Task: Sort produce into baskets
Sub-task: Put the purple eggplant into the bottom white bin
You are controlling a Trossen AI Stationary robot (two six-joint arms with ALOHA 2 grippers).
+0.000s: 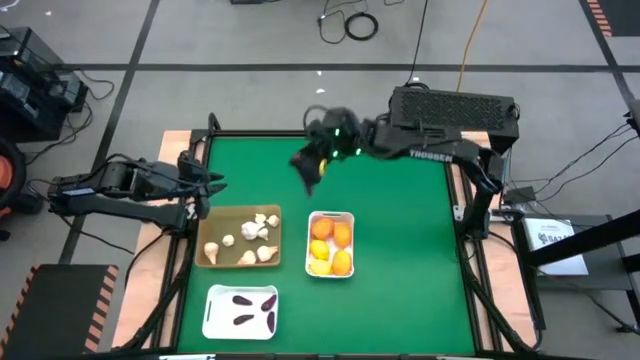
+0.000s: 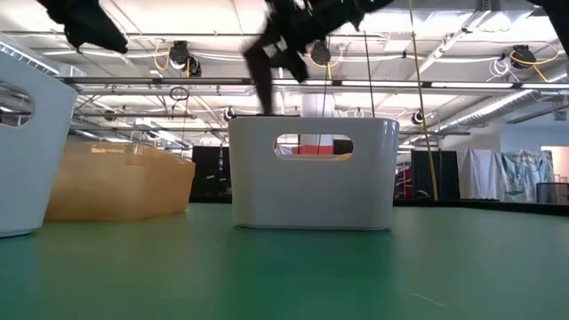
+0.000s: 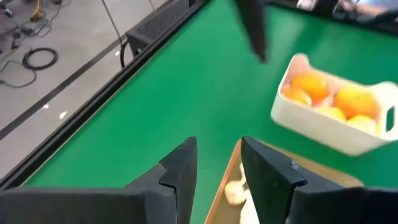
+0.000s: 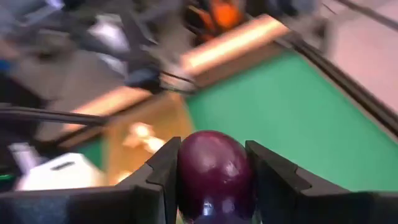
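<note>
From above, the right gripper (image 1: 308, 168) hangs over bare green table (image 1: 400, 250), beyond the three baskets, likely because it is carrying a piece across to its own kind. The white basket of oranges (image 1: 330, 243) lies nearest below it, the tan basket of garlic (image 1: 240, 237) beside that, and the white basket of eggplants (image 1: 240, 311) farthest off. The left gripper (image 1: 212, 186) waits at the table's edge by the tan basket, clear of the other arm's path. In the low view, the right gripper (image 2: 267, 58) hangs high above the baskets' rims, so its load can pass over them. In the left wrist view, the left jaws stand partly apart with nothing between them, the tan basket's corner just beyond. In the right wrist view, the right jaws clamp a purple eggplant (image 4: 212, 171) from both sides, with the garlic basket ahead.
</note>
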